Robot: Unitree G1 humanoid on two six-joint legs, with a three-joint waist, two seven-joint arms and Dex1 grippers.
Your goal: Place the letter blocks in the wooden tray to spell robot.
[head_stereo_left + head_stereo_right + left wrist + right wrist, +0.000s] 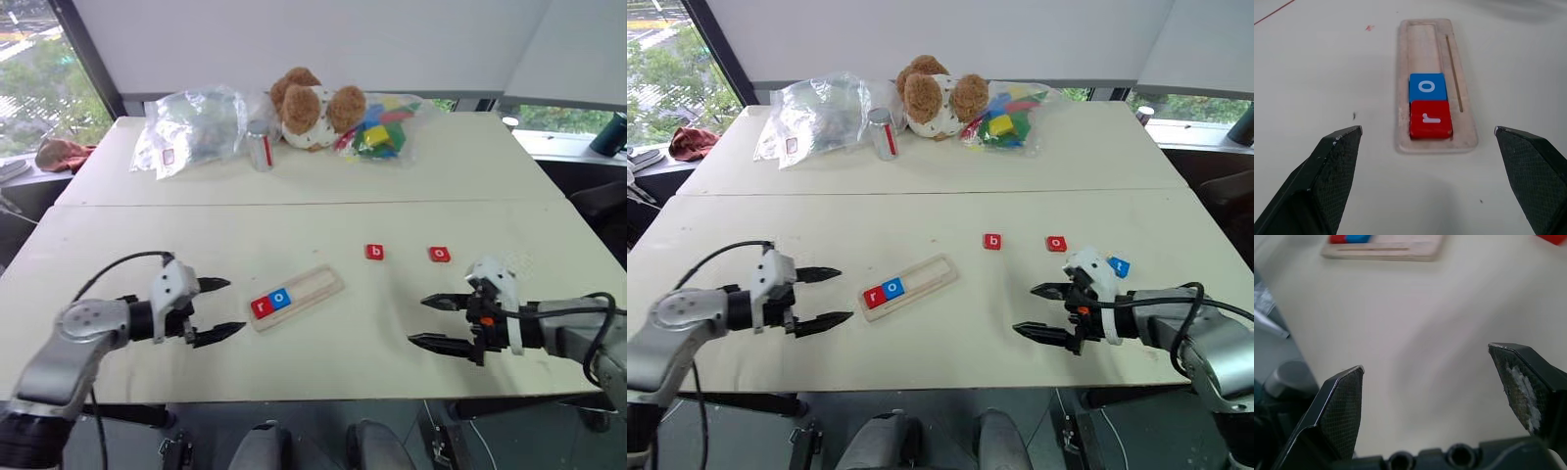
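Both grippers are hovering over the table [323, 352] with jaws spread wide and nothing between them. The left gripper [217, 309] is pointing at the near end of the tray [318, 284]; the right gripper [436, 321] is facing inward from the other side, well apart from the tray.

The tray is lying at a slant near the table's middle. The red r [1430, 118] and blue o [1426, 87] are sitting in its groove, touching each other at the end nearest the left gripper. The remaining slots are standing vacant. The red b [374, 252] and second o [440, 254], also red, are lying loose beyond the tray, apart from each other. The blue t [1119, 266] is lying just behind the right gripper.

Risks from here:
- Order error: the loose o is lying nearer the right gripper than the b, inviting a wrong pick. The b is due next.
- Tray shift: the tray appears light and unfixed, so a tile pushed in at an angle could be sliding it or dislodging r and o.
- Thin tiles: fingers closing on such flat pieces could be slipping off or flipping them.
- Hidden tile: the t, partly screened by the right wrist, could be getting swept off the table's edge.
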